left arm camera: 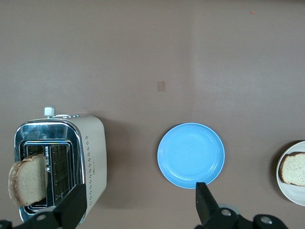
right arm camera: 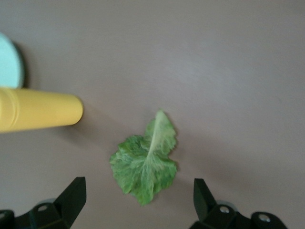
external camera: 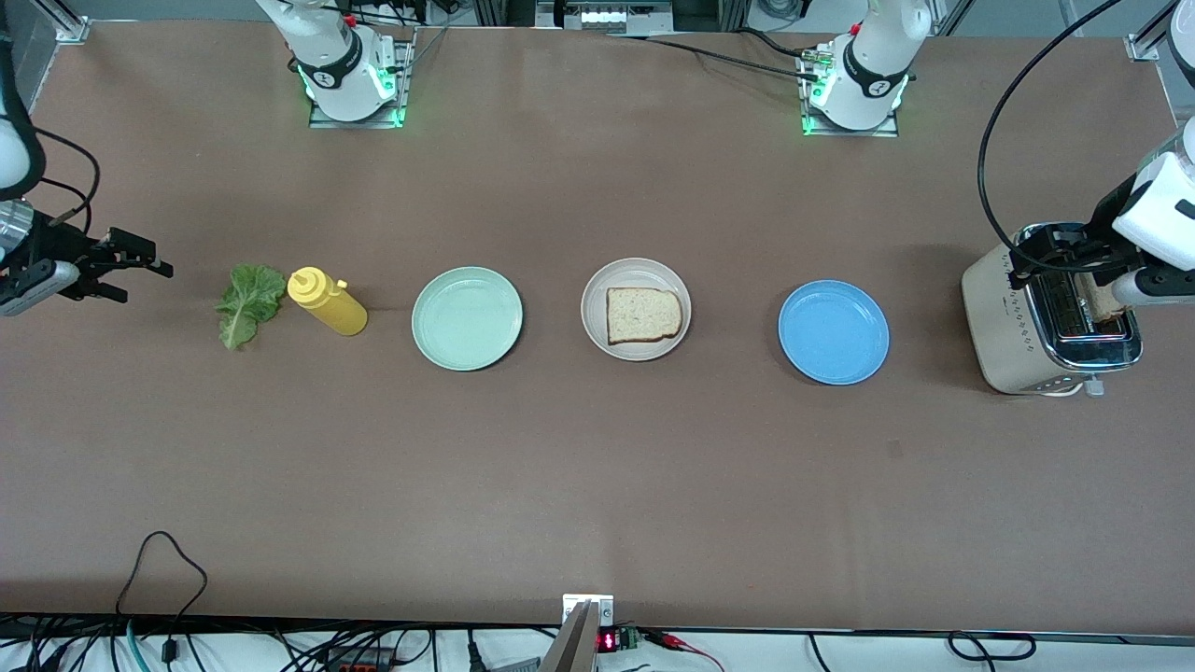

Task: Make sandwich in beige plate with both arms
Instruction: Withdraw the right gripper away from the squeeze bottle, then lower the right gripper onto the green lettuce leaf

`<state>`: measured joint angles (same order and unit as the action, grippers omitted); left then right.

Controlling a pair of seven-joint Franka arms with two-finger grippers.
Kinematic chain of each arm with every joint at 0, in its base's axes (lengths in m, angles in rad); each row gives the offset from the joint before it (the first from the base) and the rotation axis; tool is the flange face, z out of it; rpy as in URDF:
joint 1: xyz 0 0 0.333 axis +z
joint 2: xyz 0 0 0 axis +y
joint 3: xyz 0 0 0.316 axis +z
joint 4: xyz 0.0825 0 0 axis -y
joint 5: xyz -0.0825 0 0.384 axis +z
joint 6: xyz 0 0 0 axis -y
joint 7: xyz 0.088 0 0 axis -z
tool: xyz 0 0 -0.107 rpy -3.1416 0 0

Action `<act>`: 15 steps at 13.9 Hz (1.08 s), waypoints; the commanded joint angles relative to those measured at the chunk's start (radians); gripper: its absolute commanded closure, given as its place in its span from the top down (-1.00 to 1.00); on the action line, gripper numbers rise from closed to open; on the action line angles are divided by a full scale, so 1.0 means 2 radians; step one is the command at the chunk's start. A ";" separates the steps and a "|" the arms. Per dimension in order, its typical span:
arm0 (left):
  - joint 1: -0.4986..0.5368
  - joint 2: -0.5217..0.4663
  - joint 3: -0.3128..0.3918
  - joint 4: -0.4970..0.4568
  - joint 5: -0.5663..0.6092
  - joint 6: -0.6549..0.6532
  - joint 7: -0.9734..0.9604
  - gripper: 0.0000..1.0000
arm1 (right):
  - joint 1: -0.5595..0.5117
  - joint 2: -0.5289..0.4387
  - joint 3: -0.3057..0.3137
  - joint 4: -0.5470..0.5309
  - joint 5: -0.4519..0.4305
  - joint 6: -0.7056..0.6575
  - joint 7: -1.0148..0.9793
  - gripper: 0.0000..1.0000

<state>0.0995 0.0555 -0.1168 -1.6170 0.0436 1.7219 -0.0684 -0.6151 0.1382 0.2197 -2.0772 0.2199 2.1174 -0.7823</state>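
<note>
**Two arms at the ends of the tabletop, one toast slice on the beige plate**

From my remote station, I see the beige plate [external camera: 636,309] near the middle of the tabletop [external camera: 597,485], carrying a single toast slice [external camera: 642,315] that lies flat. The mint green plate [external camera: 467,318] lies beside it toward the right arm's end, and the blue plate [external camera: 833,332] beside it toward the left arm's end.

The lettuce leaf [external camera: 248,303] lies flat on the tabletop, just beside the yellow squeeze bottle [external camera: 327,301], which stands upright between the leaf and the mint green plate.

The right tool [external camera: 126,266] hangs at 9 o'clock in the front view, past the leaf toward the right arm's end; I read its fingers [right arm camera: 71,198] as spread wide, holding nothing.

The left tool [external camera: 1064,261] is over the toaster [external camera: 1050,322] at 3 o'clock in the front view. Its fingers [left arm camera: 205,202] are apart and grip nothing. A second toast slice [left arm camera: 27,185] stands upright in the toaster slot, its top above the chrome rim.
</note>
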 commanded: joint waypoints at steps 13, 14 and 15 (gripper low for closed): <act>0.007 -0.009 -0.001 -0.002 0.007 -0.005 0.008 1.00 | 0.071 0.046 -0.001 0.016 -0.182 0.040 0.482 1.00; 0.007 -0.009 0.000 -0.002 0.007 -0.005 0.008 1.00 | 0.072 0.052 -0.001 0.015 -0.183 0.044 0.482 1.00; 0.007 -0.009 0.000 -0.002 0.007 -0.005 0.008 1.00 | 0.078 0.062 -0.001 0.015 -0.184 0.057 0.482 1.00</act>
<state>0.1062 0.0554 -0.1153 -1.6170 0.0436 1.7212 -0.0684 -0.4789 0.2367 0.2214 -2.0448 -0.1254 2.1949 0.1572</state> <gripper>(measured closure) 0.000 0.000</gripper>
